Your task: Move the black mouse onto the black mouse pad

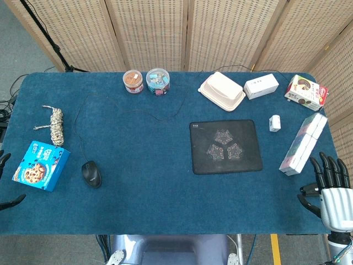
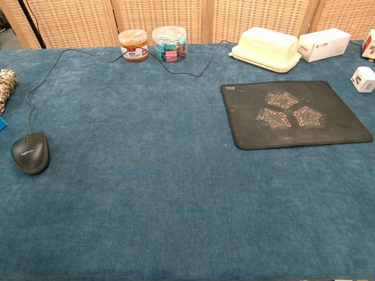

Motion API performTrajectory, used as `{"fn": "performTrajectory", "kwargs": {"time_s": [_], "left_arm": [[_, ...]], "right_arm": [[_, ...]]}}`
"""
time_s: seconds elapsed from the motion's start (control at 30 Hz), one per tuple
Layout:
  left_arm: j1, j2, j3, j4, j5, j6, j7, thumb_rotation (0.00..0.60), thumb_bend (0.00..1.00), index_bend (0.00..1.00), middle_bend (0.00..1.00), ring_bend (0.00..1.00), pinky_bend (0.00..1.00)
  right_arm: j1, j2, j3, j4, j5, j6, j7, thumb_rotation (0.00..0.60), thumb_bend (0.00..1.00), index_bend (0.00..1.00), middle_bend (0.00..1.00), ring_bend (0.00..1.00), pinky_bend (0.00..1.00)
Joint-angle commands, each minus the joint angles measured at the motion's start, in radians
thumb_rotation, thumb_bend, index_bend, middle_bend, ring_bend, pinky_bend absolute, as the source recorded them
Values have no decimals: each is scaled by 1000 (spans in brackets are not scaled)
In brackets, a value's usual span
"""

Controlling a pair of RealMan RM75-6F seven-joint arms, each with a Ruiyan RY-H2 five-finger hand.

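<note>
Mouse [image 1: 91,173] on the blue table [image 1: 154,193] at your left, well apart from the mouse pad [image 1: 225,147], right hand [image 1: 331,190] fingers apart, empty, left hand [image 1: 4,182] barely visible, fingers unclear.

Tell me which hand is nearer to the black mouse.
Left. The left hand, only its fingertips showing at the table's left edge, lies just beyond the cookie box from the black mouse. The right hand is at the far right edge, past the black mouse pad.
</note>
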Motion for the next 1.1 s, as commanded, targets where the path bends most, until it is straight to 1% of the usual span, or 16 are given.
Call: {"fn": "performTrajectory", "kwargs": {"time_s": [0.03,0.2,0.47,0.6,0.7,0.83,1.1], "left_arm": [[3,-1,-5,5,1,-3,-7,600,6,0,0,0,0],[5,-1,-8,7,3,-14,-15,600,5,0,0,0,0],[3,1,-7,6,22,-36,-6,600,5,0,0,0,0],[-16,-14,2,36,55,-66,0,600,6,0,0,0,0],[-45,-35,14,63,94,-109,8,600,6,0,0,0,0],[-111,-70,28,100,153,-202,-7,600,6,0,0,0,0],[-260,-175,10,221,226,-357,-26,600,6,0,0,0,0]], "right_arm": [[-10,-1,6,-41,28,-10,-30,600,0,0,0,0,0],[-11,14,-3,-61,29,-23,-20,600,0,0,0,0,0],[-10,40,-9,-89,40,-44,40,600,0,0,0,0,0],[-9,53,-13,-100,50,-61,56,600,0,0,0,0,0],[-9,65,-15,-109,53,-67,78,600,0,0,0,0,0],[-14,78,-13,-112,67,-67,104,600,0,0,0,0,0],[-20,95,-8,-123,78,-61,134,600,0,0,0,0,0]]}}
